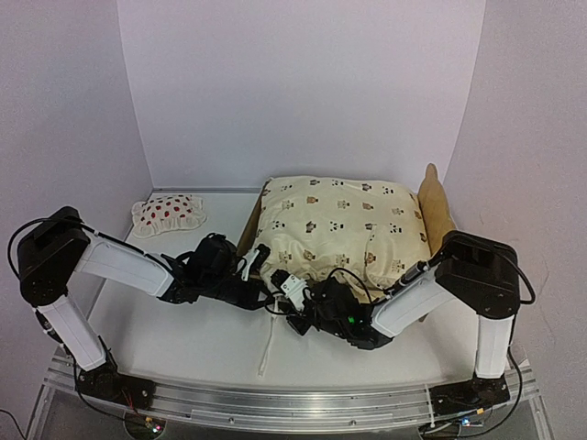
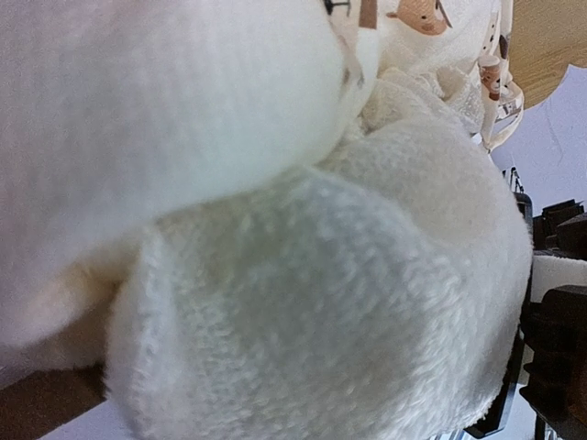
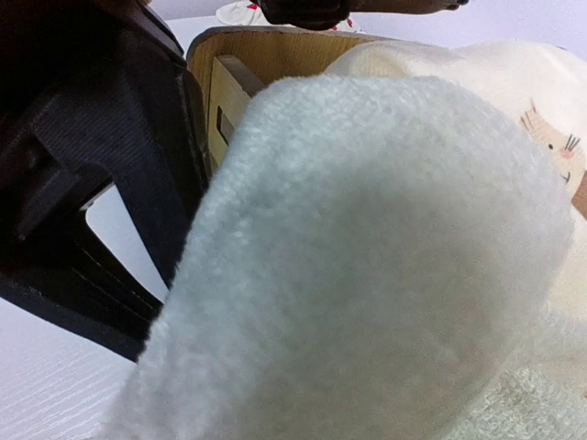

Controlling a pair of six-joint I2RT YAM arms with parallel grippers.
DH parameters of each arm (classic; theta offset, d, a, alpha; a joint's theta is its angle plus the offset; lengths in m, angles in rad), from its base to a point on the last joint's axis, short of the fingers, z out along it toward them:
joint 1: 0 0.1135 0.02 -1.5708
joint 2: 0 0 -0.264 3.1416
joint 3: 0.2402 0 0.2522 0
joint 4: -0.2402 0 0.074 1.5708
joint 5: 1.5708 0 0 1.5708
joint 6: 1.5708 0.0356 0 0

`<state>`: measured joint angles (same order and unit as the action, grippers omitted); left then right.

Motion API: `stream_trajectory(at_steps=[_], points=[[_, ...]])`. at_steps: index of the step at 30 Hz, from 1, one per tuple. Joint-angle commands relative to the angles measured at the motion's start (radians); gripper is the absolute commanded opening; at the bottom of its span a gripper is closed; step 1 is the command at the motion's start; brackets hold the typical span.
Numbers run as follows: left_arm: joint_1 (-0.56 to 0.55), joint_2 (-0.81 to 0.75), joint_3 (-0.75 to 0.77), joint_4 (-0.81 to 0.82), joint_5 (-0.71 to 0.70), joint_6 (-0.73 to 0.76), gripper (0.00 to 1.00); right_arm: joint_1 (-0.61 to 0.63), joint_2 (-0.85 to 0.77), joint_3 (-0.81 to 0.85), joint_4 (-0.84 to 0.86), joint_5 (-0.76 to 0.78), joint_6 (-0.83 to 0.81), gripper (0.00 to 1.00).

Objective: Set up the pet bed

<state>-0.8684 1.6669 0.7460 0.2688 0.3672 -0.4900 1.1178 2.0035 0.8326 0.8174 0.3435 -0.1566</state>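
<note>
The left pincer [image 1: 249,266] is clenched at the 7 o'clock corner of the cover [image 1: 339,220]; whether the right pincer [image 1: 295,291] is released or grasping, I cannot tell. The pet bed [image 1: 437,206], at 1 o'clock on the tabletop [image 1: 183,339] beneath that cover, looks like light, stiff plywood, best gripped by a rail.

There are two robot arms, a left arm [image 1: 124,261] and a right arm [image 1: 408,302], mounted on one metal rail [image 1: 275,403] at the near edge of one white table [image 1: 183,339]. The table carries one wooden bed [image 1: 438,206], one cream cover [image 1: 339,225] whose little printed animals are too many and too small to count, and one small white pillow [image 1: 168,213] with red spots. There is also one thin white strip [image 1: 266,350], and three pale walls [image 1: 303,82] stand around it all.
</note>
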Motion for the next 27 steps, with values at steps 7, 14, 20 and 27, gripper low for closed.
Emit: stream_trajectory(at_steps=[7, 14, 20, 27], points=[[0.006, -0.045, 0.032, 0.003, 0.029, -0.056, 0.00, -0.018, 0.034, -0.010, 0.138, -0.077, -0.029, 0.40], [0.006, -0.070, 0.026, 0.009, 0.034, -0.075, 0.00, -0.020, 0.059, -0.006, 0.177, -0.099, -0.045, 0.40], [0.006, -0.094, 0.021, 0.015, 0.042, -0.087, 0.00, -0.020, 0.070, 0.001, 0.202, -0.108, -0.073, 0.39], [0.006, -0.091, 0.028, 0.009, 0.053, -0.090, 0.00, -0.020, 0.066, 0.011, 0.224, -0.087, -0.079, 0.36]])
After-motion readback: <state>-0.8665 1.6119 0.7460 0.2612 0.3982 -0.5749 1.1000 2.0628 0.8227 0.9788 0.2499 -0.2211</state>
